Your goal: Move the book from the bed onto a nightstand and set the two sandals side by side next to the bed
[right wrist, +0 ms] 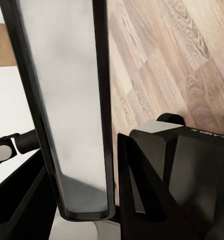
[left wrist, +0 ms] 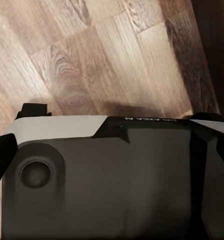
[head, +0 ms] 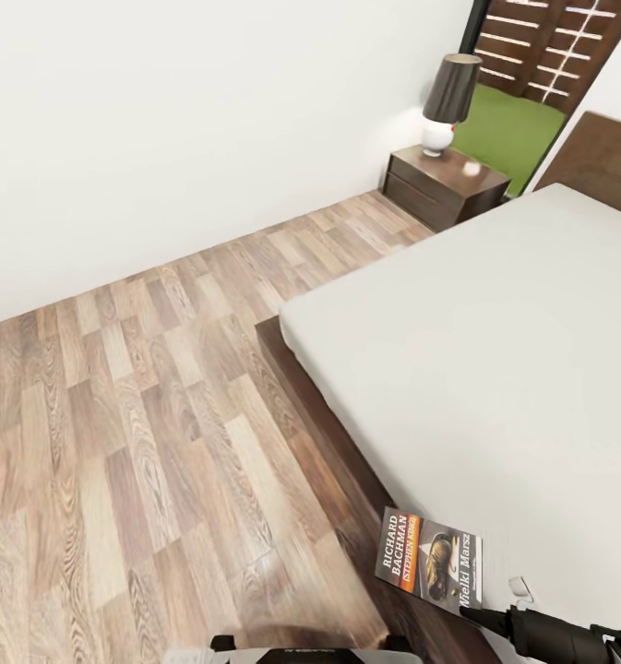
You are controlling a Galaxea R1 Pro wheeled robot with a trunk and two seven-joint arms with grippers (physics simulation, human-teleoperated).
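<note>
The robot's own dark and white body [head: 301,648] sits at the near edge of the head view, over the wood-plank floor [head: 135,443]. Just right of it, the book [head: 430,560] is held up in the right claw, in front of the grey mattress and the dark wooden frame. Further right again, a dark arm [head: 559,636] reaches in low, its claw holding the book. The left wrist view looks down on the robot's body and floor, so the left claw's state cannot be told.

Far from the book, past the bed's other end, the nightstand [head: 444,189] stands against the wall with a lamp [head: 448,101] on its top.

The book looks thick and stiff, with a glossy cover. It is already gripped between the right claw's fingers. No sandals are visible here.
</note>
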